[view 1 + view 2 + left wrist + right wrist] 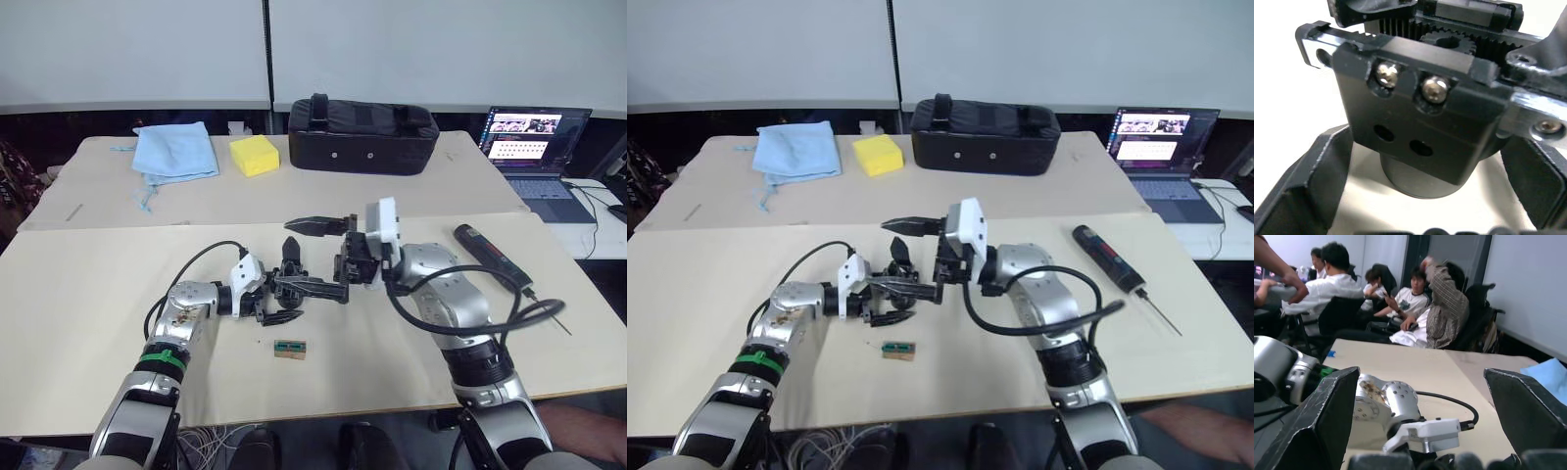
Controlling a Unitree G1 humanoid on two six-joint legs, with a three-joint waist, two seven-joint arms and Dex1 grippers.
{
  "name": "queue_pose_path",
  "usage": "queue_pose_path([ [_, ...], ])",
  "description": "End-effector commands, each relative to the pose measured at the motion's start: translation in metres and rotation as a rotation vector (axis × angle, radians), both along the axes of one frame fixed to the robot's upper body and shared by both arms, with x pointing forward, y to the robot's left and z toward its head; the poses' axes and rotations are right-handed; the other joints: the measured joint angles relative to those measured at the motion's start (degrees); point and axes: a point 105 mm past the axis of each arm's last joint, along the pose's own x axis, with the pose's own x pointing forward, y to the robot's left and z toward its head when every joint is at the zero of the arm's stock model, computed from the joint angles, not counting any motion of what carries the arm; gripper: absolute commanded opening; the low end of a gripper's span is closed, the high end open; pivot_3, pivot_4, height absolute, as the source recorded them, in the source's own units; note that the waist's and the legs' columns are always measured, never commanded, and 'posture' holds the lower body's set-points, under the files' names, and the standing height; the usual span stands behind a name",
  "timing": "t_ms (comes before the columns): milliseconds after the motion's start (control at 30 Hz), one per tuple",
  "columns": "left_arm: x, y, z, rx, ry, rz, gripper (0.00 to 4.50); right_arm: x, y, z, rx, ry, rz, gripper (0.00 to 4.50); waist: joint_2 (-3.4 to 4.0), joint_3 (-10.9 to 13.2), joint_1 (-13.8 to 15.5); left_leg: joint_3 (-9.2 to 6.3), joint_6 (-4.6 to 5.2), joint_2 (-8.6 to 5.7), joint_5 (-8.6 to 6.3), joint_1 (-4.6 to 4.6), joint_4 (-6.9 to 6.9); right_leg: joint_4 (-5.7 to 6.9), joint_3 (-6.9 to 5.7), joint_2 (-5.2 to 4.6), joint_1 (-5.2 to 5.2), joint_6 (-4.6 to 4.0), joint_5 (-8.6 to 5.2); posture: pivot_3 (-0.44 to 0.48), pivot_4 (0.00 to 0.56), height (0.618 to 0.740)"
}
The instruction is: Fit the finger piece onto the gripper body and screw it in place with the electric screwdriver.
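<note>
Your left gripper [282,294] sits near the middle of the table [88,294], its two black fingers [1312,181] spread either side of the gripper body [1420,122]. In the left wrist view the fingers flank the round base with pale gaps showing (so they are apart, not clamped on it). That view shows the body's two silver screws, two empty holes below them and a toothed gear on top; its far edge is cut off.

Your right gripper [328,257] hovers high above the body, to its right, fingers wide apart: one points out over the table, the other points level to the left, over the body. It does not touch the body; the black parts only overlap in view.

Look for the electric screwdriver [490,257] lying toward the table's right edge, well apart from both grippers, bit pointing to the near right corner.

You can pick out the finger piece among the black shapes, its pointed tip up. A small green-topped block [289,349] lies nearer the front edge.
</note>
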Motion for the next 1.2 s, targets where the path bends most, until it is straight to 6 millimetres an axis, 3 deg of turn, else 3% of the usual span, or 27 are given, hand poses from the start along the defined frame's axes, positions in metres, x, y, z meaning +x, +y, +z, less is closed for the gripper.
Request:
queue_pose_path([
  [33,-0.01,0.035,-0.002,-0.008,0.03,0.057,4.49,-0.015,-0.018,0.015,0.036,-0.033,-0.007,4.5,0.0,0.0,-0.3,0.02,0.0,0.03,0.0,0.0,-0.02,0.0,0.01,0.01,-0.03,-0.02,0.0,0.0,0.15,0.74],
  [100,-0.018,0.053,-0.002,0.001,0.042,0.078,4.49,-0.017,-0.03,0.016,0.037,-0.025,-0.048,4.5,0.0,0.0,-0.8,0.05,0.0,0.07,0.0,0.01,-0.12,0.02,0.04,0.03,-0.11,-0.08,-0.03,0.0,0.15,0.74],
  [233,-0.038,0.096,0.013,-0.015,0.015,0.137,4.49,-0.015,-0.075,0.013,0.035,-0.021,-0.258,4.5,-0.01,0.0,-0.6,0.06,-0.01,0.09,0.0,0.15,-0.44,0.04,0.0,0.03,-0.18,-0.4,-0.22,0.0,0.15,0.74],
  [333,-0.051,0.109,0.047,-0.097,-0.098,0.146,4.49,-0.02,-0.126,-0.013,-0.082,0.059,-0.447,4.5,-0.03,0.0,0.5,0.09,-0.02,0.09,-0.01,0.19,-0.58,-0.01,-0.02,-0.01,-0.19,-0.72,-0.46,0.0,0.15,0.74],
  [400,-0.057,0.109,0.065,-0.135,-0.144,0.145,4.49,-0.025,-0.15,-0.02,-0.109,0.074,-0.547,4.5,-0.04,0.0,1.6,0.08,-0.03,0.07,-0.01,0.09,-0.6,-0.08,-0.09,-0.1,-0.19,-0.67,-0.56,0.0,0.15,0.74],
  [533,-0.065,0.099,0.104,-0.204,-0.146,0.115,4.49,-0.048,-0.237,-0.033,-0.152,0.051,-0.937,4.5,-0.05,0.0,2.5,0.14,-0.03,-0.05,-0.01,-0.02,-0.57,-0.15,-0.16,-0.37,-0.19,-0.57,-0.59,0.0,0.15,0.74],
  [767,-0.082,0.071,0.129,-0.214,-0.113,-0.053,4.49,-0.11,-0.325,-0.078,-0.199,0.163,-1.348,4.5,-0.02,0.0,2.2,0.31,-0.17,-0.13,-0.09,0.16,-0.58,-0.17,-0.14,-0.49,-0.08,-0.43,-0.66,0.0,0.15,0.74],
  [833,-0.086,0.063,0.136,-0.225,-0.108,-0.087,4.49,-0.124,-0.336,-0.085,-0.177,0.191,-1.429,4.5,0.0,0.0,1.6,0.3,-0.2,-0.12,-0.11,0.2,-0.59,-0.15,-0.12,-0.49,-0.08,-0.44,-0.66,0.0,0.15,0.74],
  [900,-0.087,0.057,0.145,-0.234,-0.114,-0.114,4.49,-0.132,-0.334,-0.09,-0.166,0.22,-1.455,4.5,0.04,0.0,1.3,0.27,-0.2,-0.13,-0.11,0.28,-0.68,-0.14,-0.07,-0.49,-0.07,-0.44,-0.67,0.0,0.15,0.74],
  [967,-0.082,0.051,0.154,-0.26,-0.135,-0.114,4.49,-0.127,-0.331,-0.085,-0.109,0.246,-1.457,4.5,0.08,0.0,1.0,0.22,-0.21,-0.11,-0.12,0.33,-0.72,-0.12,-0.06,-0.42,-0.06,-0.46,-0.68,0.0,0.15,0.74],
  [1033,-0.076,0.048,0.162,-0.288,-0.151,-0.103,4.49,-0.11,-0.326,-0.075,-0.07,0.275,-1.42,4.5,0.13,0.0,0.5,0.17,-0.2,-0.12,-0.11,0.39,-0.72,-0.1,0.04,-0.41,-0.03,-0.46,-0.67,0.0,0.15,0.74],
  [1200,-0.066,0.038,0.179,-0.351,-0.168,-0.113,4.49,-0.038,-0.332,-0.042,-0.143,0.284,-1.342,4.5,0.0,0.2,-1.2,0.11,-0.08,-0.39,-0.04,0.94,-0.72,-0.14,0.63,-0.36,0.39,-0.41,-0.65,0.0,0.15,0.74],
])
